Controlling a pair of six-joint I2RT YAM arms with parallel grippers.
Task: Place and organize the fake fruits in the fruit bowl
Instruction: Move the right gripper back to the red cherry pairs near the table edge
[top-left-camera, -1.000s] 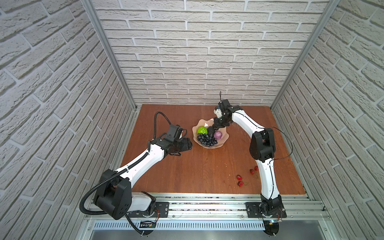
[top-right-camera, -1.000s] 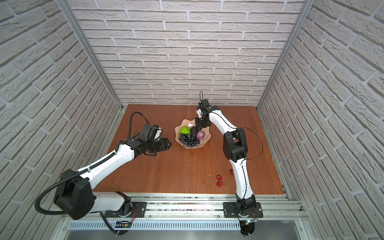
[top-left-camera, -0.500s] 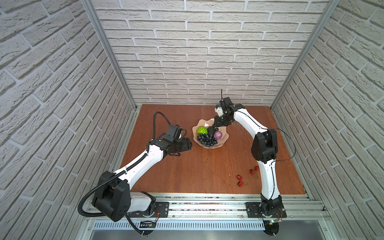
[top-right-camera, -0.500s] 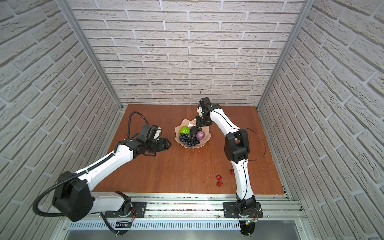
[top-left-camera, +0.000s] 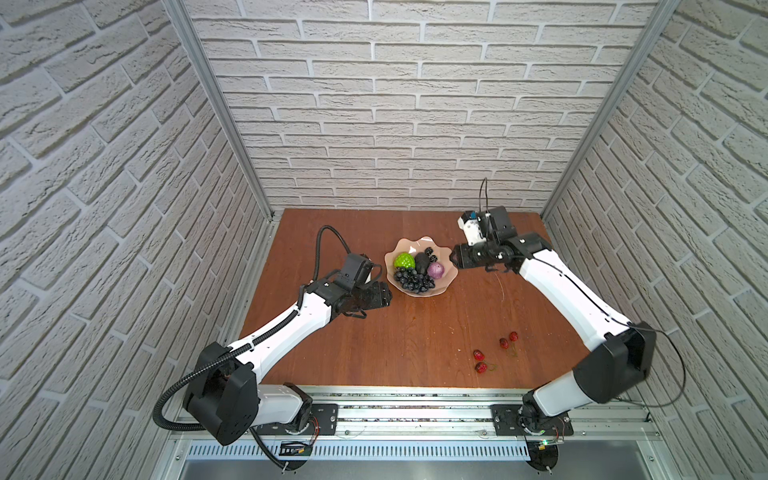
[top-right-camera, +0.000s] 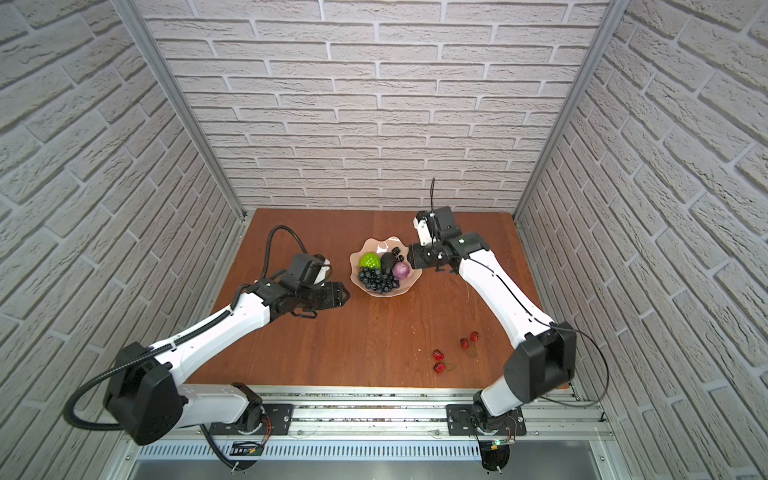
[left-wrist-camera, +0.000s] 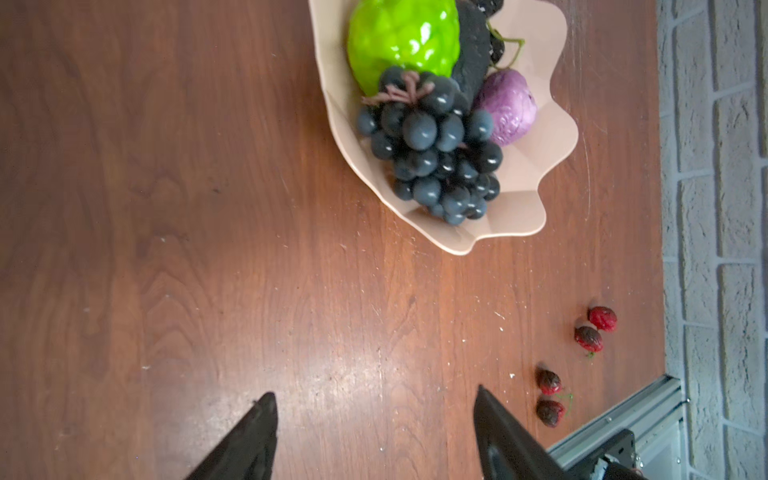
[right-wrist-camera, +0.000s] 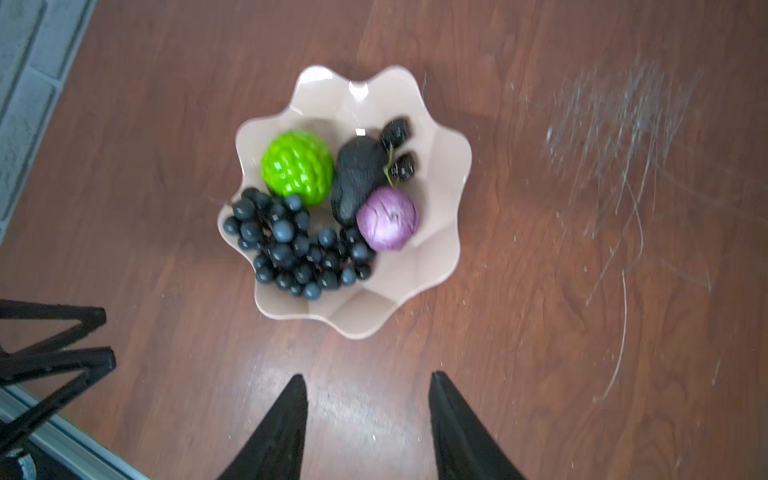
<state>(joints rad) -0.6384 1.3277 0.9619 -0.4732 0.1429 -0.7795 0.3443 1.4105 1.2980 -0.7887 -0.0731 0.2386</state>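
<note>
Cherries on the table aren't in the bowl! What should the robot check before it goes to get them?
1. The right jaws are open and empty: ok.
2. The left jaws are open and empty: ok.
3. Every fruit is in the fruit bowl: not ok; four cherries lie on the table.
4. Room left in the bowl: ok, there is a bare patch beside the purple fruit.
5. Nothing lies between the right jaws and the cherries: ok.
6. Cherries joined in pairs by their stems: cannot tell.
</note>
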